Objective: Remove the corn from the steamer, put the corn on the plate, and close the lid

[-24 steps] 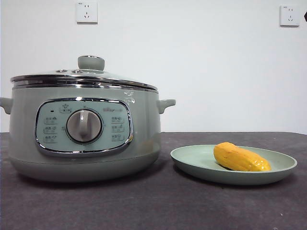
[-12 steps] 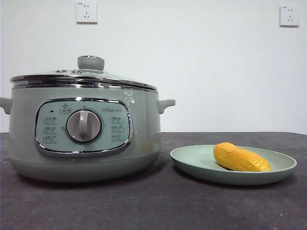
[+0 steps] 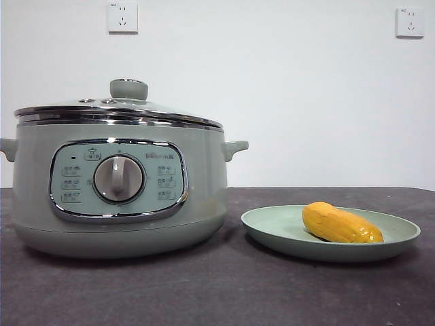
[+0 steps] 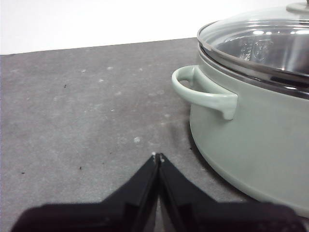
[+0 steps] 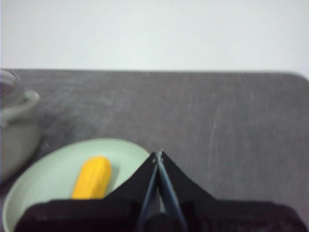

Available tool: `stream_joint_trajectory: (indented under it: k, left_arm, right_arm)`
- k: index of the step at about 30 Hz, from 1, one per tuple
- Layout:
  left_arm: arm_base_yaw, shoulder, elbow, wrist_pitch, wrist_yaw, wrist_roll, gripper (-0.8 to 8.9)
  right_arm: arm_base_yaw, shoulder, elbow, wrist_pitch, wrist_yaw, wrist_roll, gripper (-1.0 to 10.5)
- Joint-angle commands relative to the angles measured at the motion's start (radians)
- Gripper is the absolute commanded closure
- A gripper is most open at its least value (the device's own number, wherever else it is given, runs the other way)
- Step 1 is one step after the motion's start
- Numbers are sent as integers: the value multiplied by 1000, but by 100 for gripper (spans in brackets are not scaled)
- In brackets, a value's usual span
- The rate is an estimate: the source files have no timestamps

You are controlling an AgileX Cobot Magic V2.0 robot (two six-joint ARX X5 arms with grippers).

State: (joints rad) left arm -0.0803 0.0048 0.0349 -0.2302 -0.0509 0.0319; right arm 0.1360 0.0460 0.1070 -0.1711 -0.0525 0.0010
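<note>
Corn [image 3: 342,224] on plate [image 3: 272,234] beside lidded steamer [image 3: 204,176]; both grippers' fingers pressed together, empty

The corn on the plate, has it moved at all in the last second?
No. The corn lies at the same spot on the plate, just as far from the steamer as before.

The left gripper [image 4: 158,156] hangs above the table, jaws pressed together. The right gripper [image 5: 158,154] does likewise, holding nothing.
</note>
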Motion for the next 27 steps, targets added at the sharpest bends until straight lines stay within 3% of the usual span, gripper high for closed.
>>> stream_joint_trajectory:
  k: [1,7,12,27]
  left_arm:
    - [3,-3,-15,6,1,-6,815]
    - [3,-3,-15,6,1,-6,815]
    - [3,-3,-15,6,1,-6,815]
    - [3,-3,-15,6,2,-6,815]
  right_arm:
    - [-10,-40,-50,9,-2,44,945]
    - [-10,-45,-92,9,-3,48,945]
    - [-10,-45,-101,-10,0,107,945]
    - [-10,-45,-100,-9,3,106,945]
